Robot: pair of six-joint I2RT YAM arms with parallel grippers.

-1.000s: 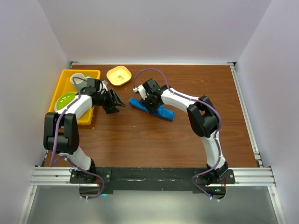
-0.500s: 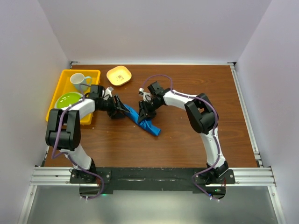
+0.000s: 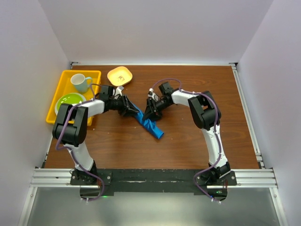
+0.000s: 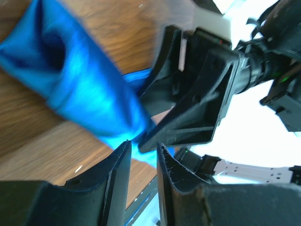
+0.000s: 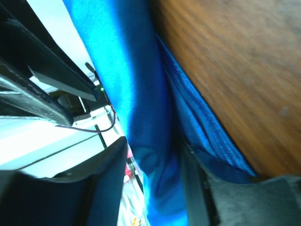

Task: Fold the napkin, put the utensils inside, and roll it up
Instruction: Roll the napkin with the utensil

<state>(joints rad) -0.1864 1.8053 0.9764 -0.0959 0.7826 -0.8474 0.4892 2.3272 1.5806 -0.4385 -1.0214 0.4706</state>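
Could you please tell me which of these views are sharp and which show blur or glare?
Top view: sharp, evenly lit. Left wrist: the napkin is smeared by motion blur, background blown out white. Right wrist: napkin close and soft, table blurred, glare at left.

The top camera sits above and behind the arm bases at 6 o'clock, looking steeply down over the whole surface [image 3: 188,136]. The wrist cameras look along the left pincer [image 4: 143,146] and right pincer [image 5: 150,155], very close on the napkin [image 3: 149,123], shared by all three views.
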